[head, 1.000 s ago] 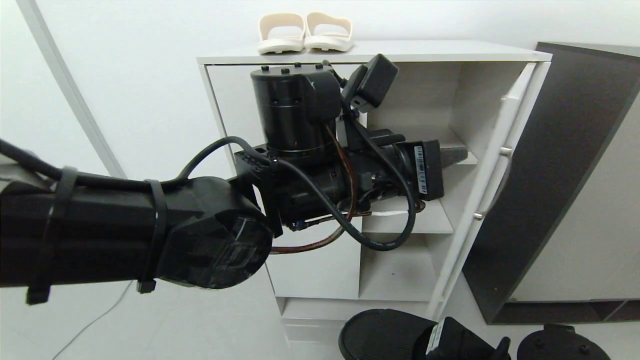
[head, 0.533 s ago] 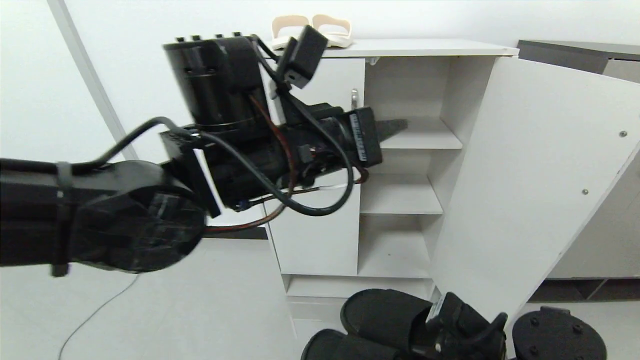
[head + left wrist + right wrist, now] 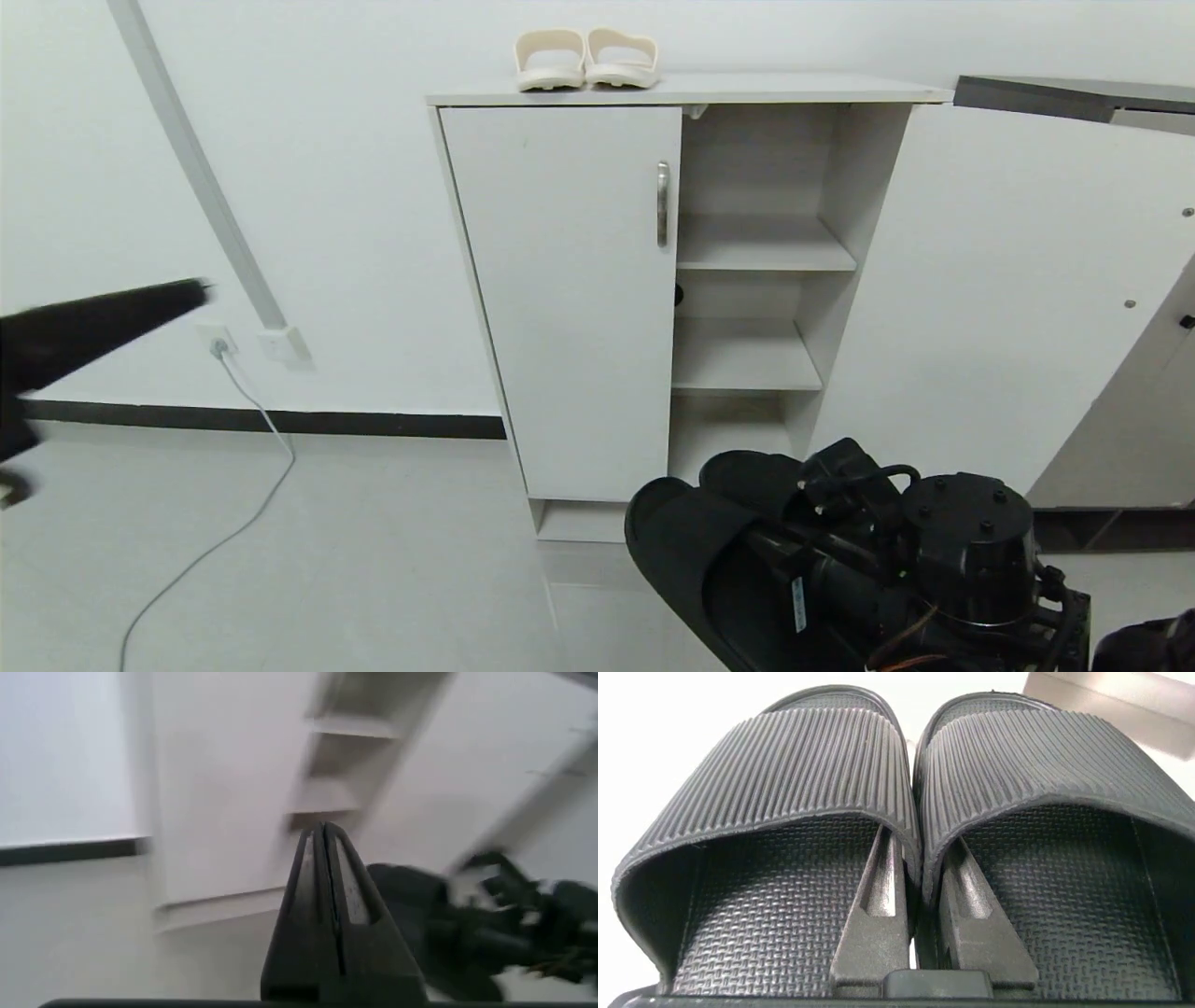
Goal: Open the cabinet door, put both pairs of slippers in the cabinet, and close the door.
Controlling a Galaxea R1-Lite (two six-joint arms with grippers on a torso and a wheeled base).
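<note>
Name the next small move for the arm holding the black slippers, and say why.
Probably raise the right gripper forward toward the bare middle shelf: it grips the black ribbed slippers low before the white cabinet, whose right-hand door stands open.

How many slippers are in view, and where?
4. Two cream slippers sit side by side on the cabinet top; two black slippers are held by the right gripper, low before the open cabinet.

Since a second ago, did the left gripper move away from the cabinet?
Yes. The left gripper swung from the cabinet's shelves to far off its left side.
</note>
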